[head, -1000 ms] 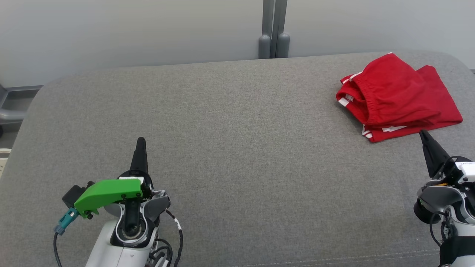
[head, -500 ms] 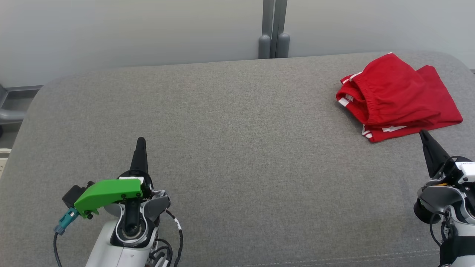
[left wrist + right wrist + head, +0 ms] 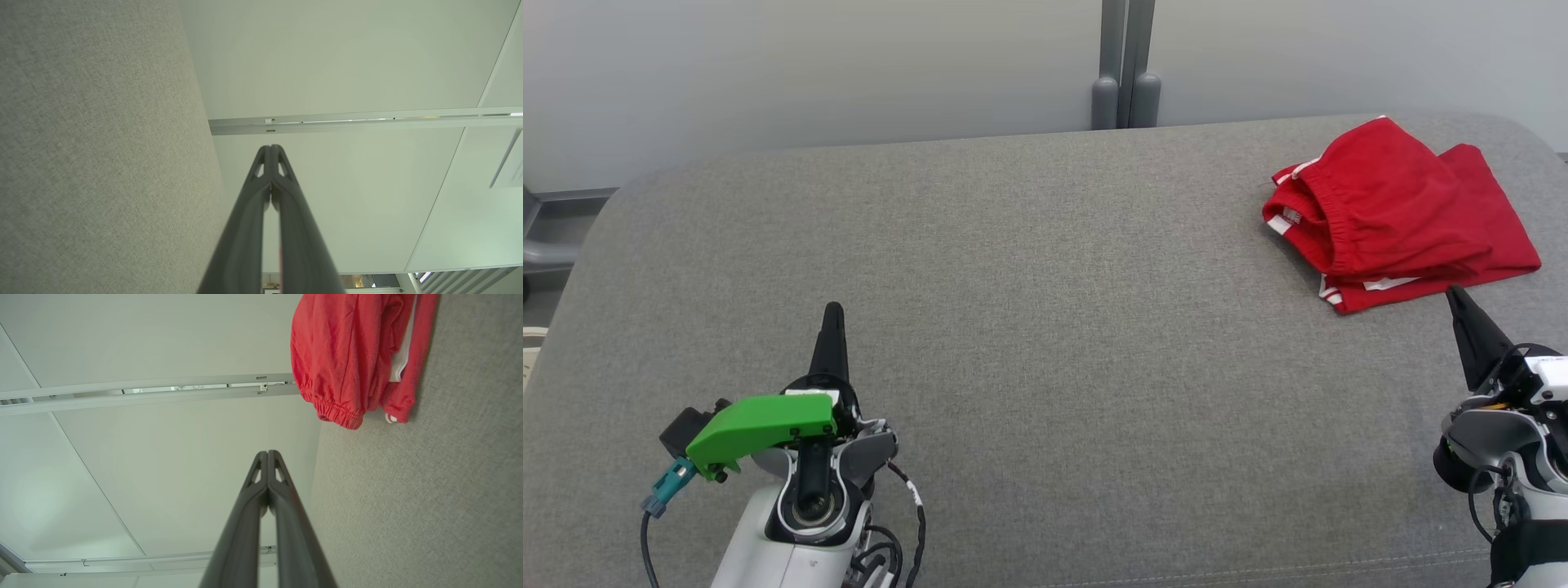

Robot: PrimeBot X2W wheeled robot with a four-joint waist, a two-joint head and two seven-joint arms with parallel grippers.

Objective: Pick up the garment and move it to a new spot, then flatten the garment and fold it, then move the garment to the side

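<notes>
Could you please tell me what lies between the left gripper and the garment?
Nothing but bare grey cushion lies between the left gripper and the garment, as the head view shows.

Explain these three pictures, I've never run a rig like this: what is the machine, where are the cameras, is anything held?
This is a wheeled robot with two arms, each ending in two long dark fingers. The wide picture is from its head camera, looking down on a grey padded surface. The left gripper is at lower left, the right gripper at lower right. The other two pictures come from a camera on each wrist, looking along that arm's own fingers. On the surface lies a red garment with white trim, loosely folded at the far right, ahead of the right gripper. Both grippers are shut and hold nothing.
</notes>
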